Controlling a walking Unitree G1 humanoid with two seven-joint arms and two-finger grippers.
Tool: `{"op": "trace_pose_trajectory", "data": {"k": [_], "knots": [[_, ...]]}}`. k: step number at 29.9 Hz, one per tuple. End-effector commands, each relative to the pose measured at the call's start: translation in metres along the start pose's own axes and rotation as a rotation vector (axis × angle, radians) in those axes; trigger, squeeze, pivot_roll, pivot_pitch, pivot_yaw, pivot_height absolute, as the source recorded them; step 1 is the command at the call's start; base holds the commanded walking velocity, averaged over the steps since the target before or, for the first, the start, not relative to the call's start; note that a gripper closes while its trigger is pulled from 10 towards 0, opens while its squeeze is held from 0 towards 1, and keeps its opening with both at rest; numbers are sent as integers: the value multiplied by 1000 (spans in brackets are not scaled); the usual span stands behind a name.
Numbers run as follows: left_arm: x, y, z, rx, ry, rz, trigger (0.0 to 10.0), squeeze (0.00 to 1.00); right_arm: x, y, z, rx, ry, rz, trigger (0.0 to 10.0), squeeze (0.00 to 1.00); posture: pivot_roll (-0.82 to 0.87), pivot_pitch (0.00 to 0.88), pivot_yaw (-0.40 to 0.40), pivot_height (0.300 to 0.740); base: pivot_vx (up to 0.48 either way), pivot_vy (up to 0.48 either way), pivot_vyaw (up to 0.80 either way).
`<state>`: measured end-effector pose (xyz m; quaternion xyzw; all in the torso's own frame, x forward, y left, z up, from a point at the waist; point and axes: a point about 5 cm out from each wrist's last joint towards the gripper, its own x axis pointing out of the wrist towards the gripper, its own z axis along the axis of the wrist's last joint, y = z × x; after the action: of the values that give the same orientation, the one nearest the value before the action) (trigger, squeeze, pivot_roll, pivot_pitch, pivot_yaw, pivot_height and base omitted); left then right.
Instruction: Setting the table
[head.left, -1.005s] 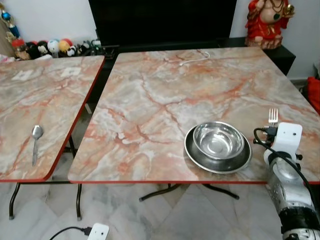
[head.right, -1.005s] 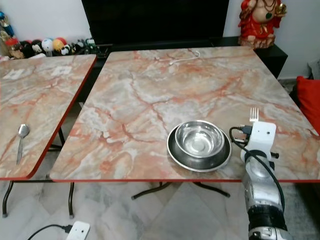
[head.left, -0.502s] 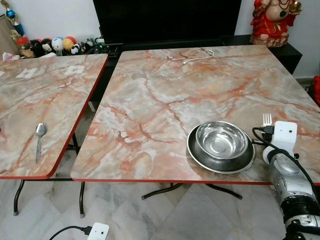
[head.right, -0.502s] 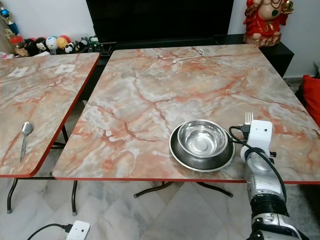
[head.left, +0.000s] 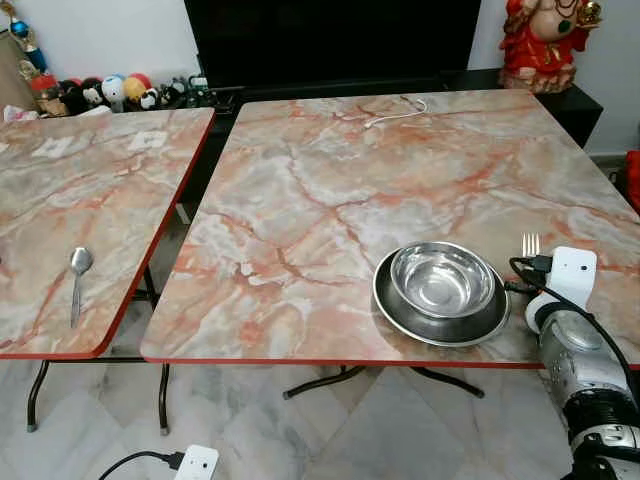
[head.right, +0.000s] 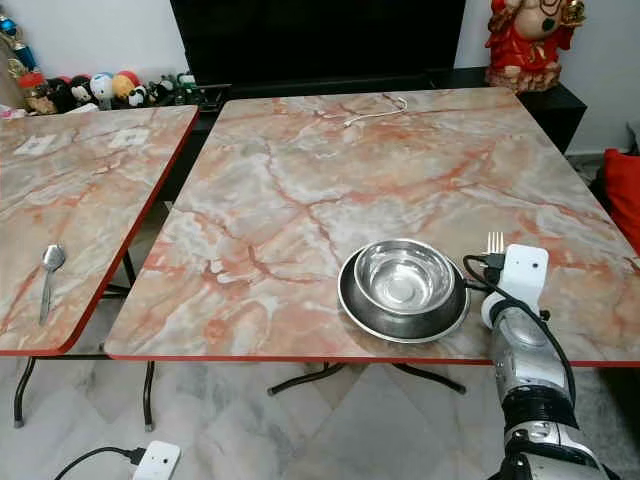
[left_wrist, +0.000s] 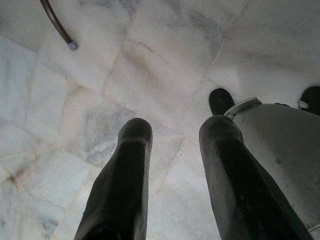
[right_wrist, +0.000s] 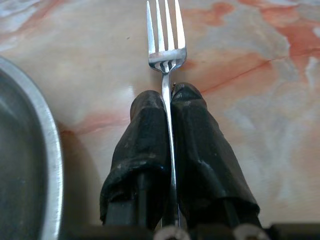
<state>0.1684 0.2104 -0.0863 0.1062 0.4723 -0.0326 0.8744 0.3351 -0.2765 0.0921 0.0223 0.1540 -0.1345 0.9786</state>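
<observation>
While pinching the fork (right_wrist: 165, 55), the right pincer (right_wrist: 168, 97) hovers beside the plate (right_wrist: 47, 150) rim.

Shiny metal fork (right_wrist: 165, 37) — glossy marble-look table (head.left: 330, 190)

Even, soft daylight and sharp head views. The bowl (head.left: 444, 280) carries bright glare and the bench (head.left: 330, 190) a pale sheen. Wrist pictures are slightly soft, with black fingers (right_wrist: 145, 145) dark.
</observation>
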Motion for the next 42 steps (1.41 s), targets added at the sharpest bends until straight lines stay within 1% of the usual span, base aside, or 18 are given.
{"op": "trace_pose_trajectory", "data": {"k": [1,13,14,15,16,18,19,20,21,22,30,33,36,39,41,42], "knots": [[-1,4,-3,2,19,7,10000,0,2,4,2,16,-8,15,10000,0,-89,35,89,740,0,0,0],[-1,4,-3,3,18,7,10000,0,2,4,-3,19,7,12,10000,0,-88,36,87,740,0,0,0],[-1,4,-3,4,18,6,10000,0,2,4,-3,18,8,12,10000,502,-88,35,88,740,0,0,0],[-1,4,-3,4,19,6,10000,0,2,4,-3,18,8,13,10000,502,-87,35,88,740,0,0,0],[-1,4,-3,4,19,6,10000,0,2,4,-4,17,9,13,10000,533,-87,35,87,740,0,0,0],[-1,4,-3,4,19,6,10000,0,2,4,-5,15,13,9,10000,494,-87,35,87,740,0,0,0],[-1,4,-3,4,18,6,10000,0,2,4,-5,15,14,8,10000,494,-87,35,87,740,0,0,0],[-1,4,-3,4,18,6,10000,0,2,4,-5,14,14,7,10000,455,-85,35,87,740,0,0,0],[-1,4,-3,4,18,6,10000,0,2,4,-5,14,14,7,10000,455,-85,35,87,740,0,0,0],[-1,4,-3,3,18,7,10000,0,2,4,-5,10,15,4,10000,0,-86,35,87,740,0,0,0],[-1,4,-3,6,20,9,10000,0,3,4,-5,6,15,1,10000,0,-86,35,88,740,0,0,0],[-1,5,-3,5,20,9,10000,0,3,3,-3,5,-4,-14,10000,0,-85,35,88,740,0,0,0],[-1,5,-3,5,20,10,10000,0,2,2,3,3,-51,-37,10000,0,-84,35,88,740,0,0,0],[-1,5,-3,4,19,9,10000,0,1,2,14,-25,-133,-51,10000,0,-86,36,88,740,0,0,0],[-1,5,-3,4,19,8,10000,0,0,3,15,-25,-142,-50,10000,0,-86,36,88,740,0,0,0],[-1,5,-3,4,19,8,10000,0,-1,4,19,-23,-173,-53,10000,0,-87,35,88,740,0,0,0]]}}
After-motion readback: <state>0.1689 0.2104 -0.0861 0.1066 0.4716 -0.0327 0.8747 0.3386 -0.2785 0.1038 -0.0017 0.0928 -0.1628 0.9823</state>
